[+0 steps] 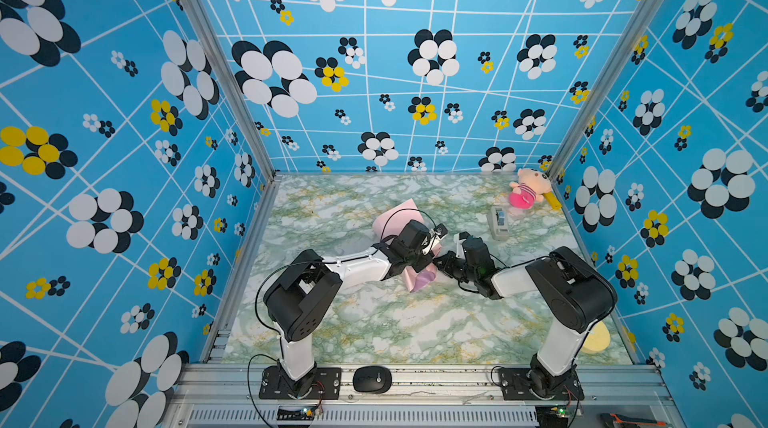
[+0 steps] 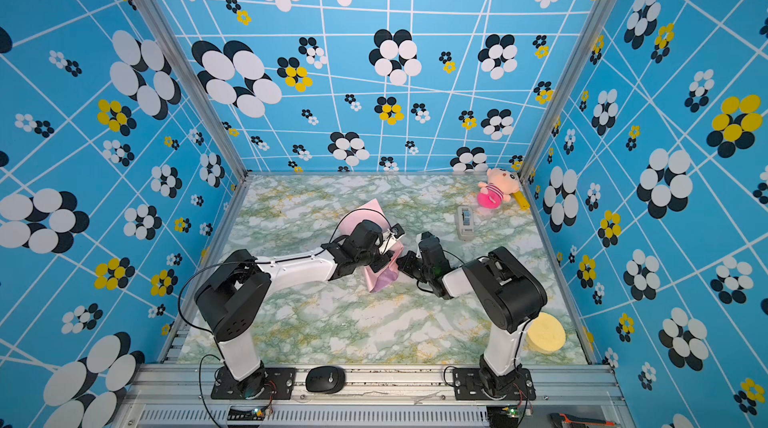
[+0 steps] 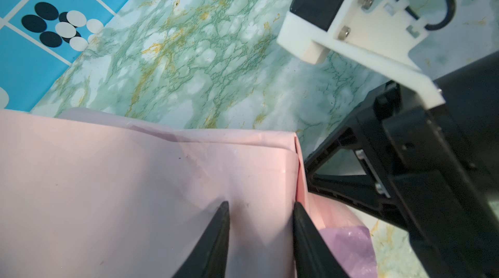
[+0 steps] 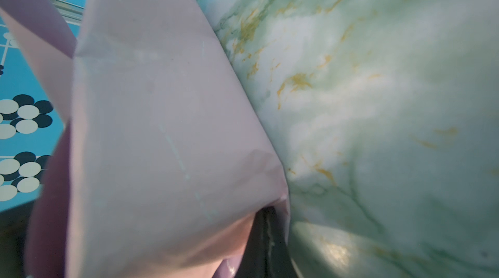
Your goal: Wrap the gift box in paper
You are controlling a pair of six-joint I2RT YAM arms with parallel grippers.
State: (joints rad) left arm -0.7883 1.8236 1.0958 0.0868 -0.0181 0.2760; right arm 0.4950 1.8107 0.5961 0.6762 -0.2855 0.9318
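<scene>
The paper lies mid-table, pale pink face up, and a lilac patch shows at its near end. It is folded over a boxy shape. The gift box is hidden. In the left wrist view my left gripper is part shut, its two black fingertips gripping the paper-covered box beside a folded edge. My right gripper is shut on the paper's edge, which drapes over its fingers. In both top views the two grippers meet at the paper's right side, the left above the right.
A grey tape dispenser stands at the back right of the marble table. Beyond it, a pink plush toy sits in the corner. A yellow round sponge lies by the right arm's base. A black mouse rests on the front rail.
</scene>
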